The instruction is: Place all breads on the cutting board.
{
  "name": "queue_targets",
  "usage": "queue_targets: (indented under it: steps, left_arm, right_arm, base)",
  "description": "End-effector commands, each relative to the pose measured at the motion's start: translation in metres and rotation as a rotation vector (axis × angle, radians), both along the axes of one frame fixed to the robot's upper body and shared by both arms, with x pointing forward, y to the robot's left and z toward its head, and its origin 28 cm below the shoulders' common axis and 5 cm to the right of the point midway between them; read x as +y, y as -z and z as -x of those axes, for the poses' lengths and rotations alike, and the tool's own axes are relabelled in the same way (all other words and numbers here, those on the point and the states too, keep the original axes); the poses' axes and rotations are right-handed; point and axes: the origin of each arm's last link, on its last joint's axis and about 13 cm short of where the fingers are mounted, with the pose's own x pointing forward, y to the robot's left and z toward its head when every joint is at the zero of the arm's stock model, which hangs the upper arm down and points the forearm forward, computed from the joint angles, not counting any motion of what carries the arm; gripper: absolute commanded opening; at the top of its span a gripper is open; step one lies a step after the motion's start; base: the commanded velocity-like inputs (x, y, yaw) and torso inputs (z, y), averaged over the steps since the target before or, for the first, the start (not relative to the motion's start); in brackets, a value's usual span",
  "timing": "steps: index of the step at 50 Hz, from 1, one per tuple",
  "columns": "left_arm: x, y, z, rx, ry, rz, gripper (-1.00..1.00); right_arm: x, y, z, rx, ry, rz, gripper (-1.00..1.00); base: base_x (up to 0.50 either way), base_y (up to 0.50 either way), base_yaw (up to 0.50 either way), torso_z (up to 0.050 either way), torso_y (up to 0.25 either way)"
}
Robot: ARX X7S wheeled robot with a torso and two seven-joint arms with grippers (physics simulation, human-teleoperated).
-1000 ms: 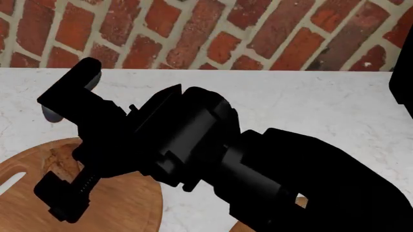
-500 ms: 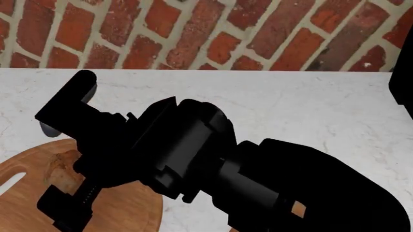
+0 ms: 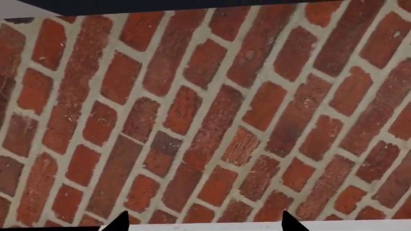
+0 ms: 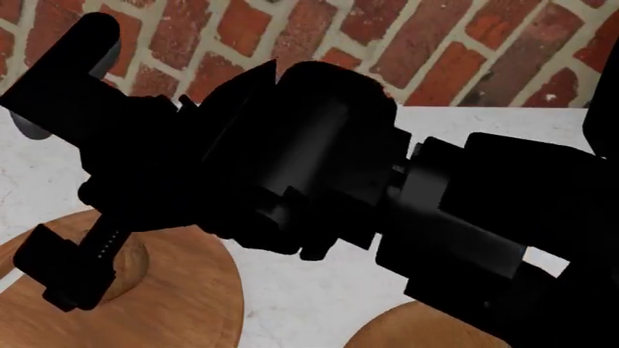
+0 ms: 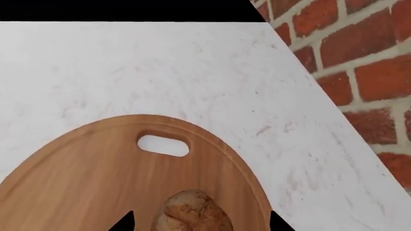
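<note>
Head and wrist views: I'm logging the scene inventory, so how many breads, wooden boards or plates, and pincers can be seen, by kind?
Breads: 1, the brown roll on the cutting board.
Round wooden pieces: 2, the cutting board and a second wooden piece, its type unclear.
Pincers: 2, left pincer and right pincer, only tips showing.
Total: 5.

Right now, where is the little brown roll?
The brown roll lies on the cutting board, between the right claw's tips, below the handle hole in the right wrist view.
</note>
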Motion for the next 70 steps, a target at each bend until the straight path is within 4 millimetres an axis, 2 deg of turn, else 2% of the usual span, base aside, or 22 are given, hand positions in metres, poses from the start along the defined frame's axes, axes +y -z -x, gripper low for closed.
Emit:
queue_targets:
  steps: [1,11,15,22,34,47,50,70]
  left_arm:
    - [-0.002,-0.006,-0.002,-0.024,0.017,0.017,1.0]
    - [-0.005,-0.009,0.0,-0.036,0.023,0.019,1.0]
    - [-0.007,-0.006,-0.002,-0.03,0.035,0.024,1.0]
    - [-0.007,-0.005,-0.003,-0.028,0.041,0.031,1.0]
    - [-0.01,0.001,-0.003,-0.016,0.06,0.037,1.0]
    - [-0.011,-0.003,-0.003,-0.024,0.07,0.044,1.0]
    - [-0.011,-0.001,-0.004,-0.021,0.076,0.054,1.0]
    - [-0.02,0.001,-0.008,-0.013,0.098,0.035,1.0]
  right_arm:
    - [-0.031,-0.036,0.045,-0.014,0.054,0.019,1.0]
    - [-0.066,-0.061,0.088,0.062,0.192,-0.084,1.0]
    - [-0.078,-0.06,0.104,0.102,0.275,-0.067,1.0]
    - [-0.095,-0.083,0.132,0.15,0.441,-0.058,1.0]
    - [-0.118,-0.085,0.165,0.211,0.628,0.096,1.0]
    - [-0.136,-0.08,0.189,0.269,0.743,0.141,1.0]
    - [-0.141,-0.072,0.195,0.27,0.767,0.165,1.0]
    - [-0.176,-0.065,0.208,0.268,0.952,0.229,1.0]
  base:
    - [0.0,0.0,0.0,0.0,0.0]
    - [0.0,0.0,0.0,0.0,0.0]
    - [0.0,0.0,0.0,0.0,0.0]
    - [0.0,0.0,0.0,0.0,0.0]
    - [0.0,0.0,0.0,0.0,0.0]
    - [0.0,0.0,0.0,0.0,0.0]
    - [0.0,0.0,0.0,0.0,0.0]
    - [0.0,0.0,0.0,0.0,0.0]
